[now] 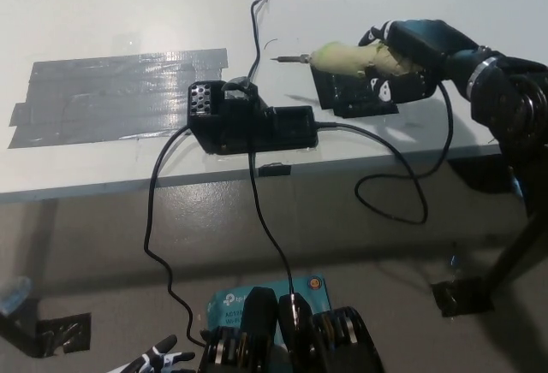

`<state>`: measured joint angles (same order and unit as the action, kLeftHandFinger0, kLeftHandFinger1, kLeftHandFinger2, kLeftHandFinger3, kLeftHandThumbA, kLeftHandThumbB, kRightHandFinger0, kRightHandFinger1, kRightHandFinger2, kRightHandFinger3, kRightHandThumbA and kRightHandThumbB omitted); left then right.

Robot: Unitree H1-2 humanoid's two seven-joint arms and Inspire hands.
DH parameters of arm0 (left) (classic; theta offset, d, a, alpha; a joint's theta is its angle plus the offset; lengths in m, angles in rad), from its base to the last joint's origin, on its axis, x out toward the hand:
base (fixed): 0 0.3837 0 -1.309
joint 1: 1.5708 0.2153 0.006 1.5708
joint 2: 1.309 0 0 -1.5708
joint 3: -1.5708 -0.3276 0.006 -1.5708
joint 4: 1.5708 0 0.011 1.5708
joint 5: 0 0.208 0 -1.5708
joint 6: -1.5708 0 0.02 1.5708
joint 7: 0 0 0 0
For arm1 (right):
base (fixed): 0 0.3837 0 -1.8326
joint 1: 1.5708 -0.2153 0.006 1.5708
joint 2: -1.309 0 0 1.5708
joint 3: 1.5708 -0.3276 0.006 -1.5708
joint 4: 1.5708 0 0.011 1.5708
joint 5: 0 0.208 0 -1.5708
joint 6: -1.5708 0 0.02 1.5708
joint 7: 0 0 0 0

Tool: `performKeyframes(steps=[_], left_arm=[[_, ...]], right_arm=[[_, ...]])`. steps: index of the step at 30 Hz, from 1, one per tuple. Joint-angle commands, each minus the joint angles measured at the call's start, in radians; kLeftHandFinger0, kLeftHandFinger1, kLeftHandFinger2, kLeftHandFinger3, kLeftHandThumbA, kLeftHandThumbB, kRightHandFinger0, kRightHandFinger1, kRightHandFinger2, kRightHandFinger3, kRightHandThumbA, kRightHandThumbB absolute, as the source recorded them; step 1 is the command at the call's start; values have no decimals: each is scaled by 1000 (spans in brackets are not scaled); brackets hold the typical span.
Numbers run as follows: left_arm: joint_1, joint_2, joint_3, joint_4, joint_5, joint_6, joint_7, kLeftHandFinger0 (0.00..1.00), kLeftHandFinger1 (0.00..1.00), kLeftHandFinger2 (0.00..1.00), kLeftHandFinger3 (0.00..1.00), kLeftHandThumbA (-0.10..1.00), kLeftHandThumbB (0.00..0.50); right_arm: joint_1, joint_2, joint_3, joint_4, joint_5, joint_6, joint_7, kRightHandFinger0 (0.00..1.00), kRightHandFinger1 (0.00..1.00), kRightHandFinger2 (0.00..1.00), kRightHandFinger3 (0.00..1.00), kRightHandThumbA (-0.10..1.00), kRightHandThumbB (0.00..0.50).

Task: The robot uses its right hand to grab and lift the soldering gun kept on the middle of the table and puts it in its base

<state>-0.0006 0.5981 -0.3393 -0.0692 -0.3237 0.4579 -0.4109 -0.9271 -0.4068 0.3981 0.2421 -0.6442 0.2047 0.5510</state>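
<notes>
My black right hand [402, 61] is shut on the soldering gun [342, 58], a pale yellow-green handle with a thin metal tip pointing left. The gun hangs above the white table [103, 14], up and to the right of the black base [248, 121], and its tip is clear of the base. The base sits near the table's front edge with black cables [154, 219] running off it. Only the fingertips of my white left hand [158, 360] show at the picture's bottom left.
A wide patch of grey tape [111, 95] covers the table left of the base. A black cable [402, 185] loops from the gun over the table edge. A thin wire [254, 31] lies behind the base. Below the table lies a teal box [257, 298].
</notes>
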Motion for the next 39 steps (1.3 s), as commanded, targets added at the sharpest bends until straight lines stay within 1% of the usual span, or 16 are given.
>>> performKeyframes(steps=[1, 3, 5, 7, 12, 14, 17, 18, 24, 25, 27, 29, 32, 36, 37, 39], left_arm=[[0, 12, 5, -22, 0, 12, 5, 1000, 1000, 1000, 1000, 1000, 389], [3, 17, 4, -31, 0, 12, 14, 1000, 1000, 1000, 1000, 1000, 378], [2, 16, 3, -24, -18, 12, 15, 1000, 1000, 1000, 1000, 1000, 387], [3, 15, 6, -29, 2, 12, 10, 1000, 1000, 1000, 1000, 1000, 370], [2, 18, 1, -28, -7, 12, 14, 1000, 1000, 1000, 1000, 1000, 383], [2, 15, 5, -26, -4, 12, 9, 1000, 1000, 1000, 1000, 1000, 381], [-3, 21, 1, -27, -17, 12, 13, 1000, 1000, 1000, 1000, 1000, 385], [-4, 22, 1, -32, 0, 12, 11, 1000, 1000, 1000, 1000, 1000, 372], [-11, 27, -4, -28, -14, 12, 10, 1000, 1000, 1000, 1000, 1000, 398], [-14, 27, -6, -23, -16, 12, 9, 1000, 1000, 1000, 1000, 1000, 396], [-17, 27, -7, -23, -14, 12, 8, 1000, 1000, 1000, 1000, 1000, 402], [-17, 28, -8, -26, -14, 12, 9, 1000, 1000, 1000, 1000, 1000, 400], [-18, 24, -5, -18, -22, 12, 10, 1000, 1000, 1000, 1000, 1000, 408], [-24, 20, -3, -15, -14, 12, 4, 1000, 1000, 1000, 1000, 1000, 396], [-27, 19, -3, -6, -22, 12, -1, 1000, 1000, 1000, 1000, 1000, 418], [-31, 20, -9, -7, -10, 12, -3, 1000, 1000, 1000, 1000, 1000, 425]], right_arm=[[-36, -4, -10, -57, -4, -1, -8, 0, 143, 489, 271, -100, 176], [-33, -2, -8, -67, -2, 5, 0, 0, 137, 476, 257, -100, 176], [-27, -5, -10, -79, 7, 9, 10, 0, 141, 477, 257, -100, 176], [-16, -5, -12, -86, 13, 4, 10, 0, 156, 487, 259, -100, 183], [-3, -1, -17, -88, 29, -21, 1, 0, 153, 475, 238, -100, 194], [1, 1, -18, -95, 35, -7, 14, 0, 149, 470, 233, -100, 184], [5, 1, -22, -94, 51, -24, 11, 0, 181, 528, 290, -100, 196], [9, -2, -19, -100, 50, -17, 19, 0, 194, 537, 313, -100, 177], [28, -9, -12, -102, 52, -31, 15, 0, 168, 492, 285, -100, 153], [30, -8, -11, -99, 56, -31, 18, 0, 151, 454, 248, -100, 132], [30, -6, -12, -94, 62, -41, 12, 0, 122, 417, 204, -100, 125], [25, -4, -10, -92, 66, -40, 16, 0, 118, 418, 198, -100, 130], [20, 2, -11, -94, 71, -30, 21, 0, 110, 414, 192, -100, 108], [22, 0, -12, -87, 70, -41, 11, 0, 71, 372, 165, -100, 109], [26, -2, -10, -90, 67, -41, 12, 0, 62, 370, 165, -100, 118], [33, -4, -11, -92, 68, -35, 15, 0, 62, 372, 167, -100, 129]])
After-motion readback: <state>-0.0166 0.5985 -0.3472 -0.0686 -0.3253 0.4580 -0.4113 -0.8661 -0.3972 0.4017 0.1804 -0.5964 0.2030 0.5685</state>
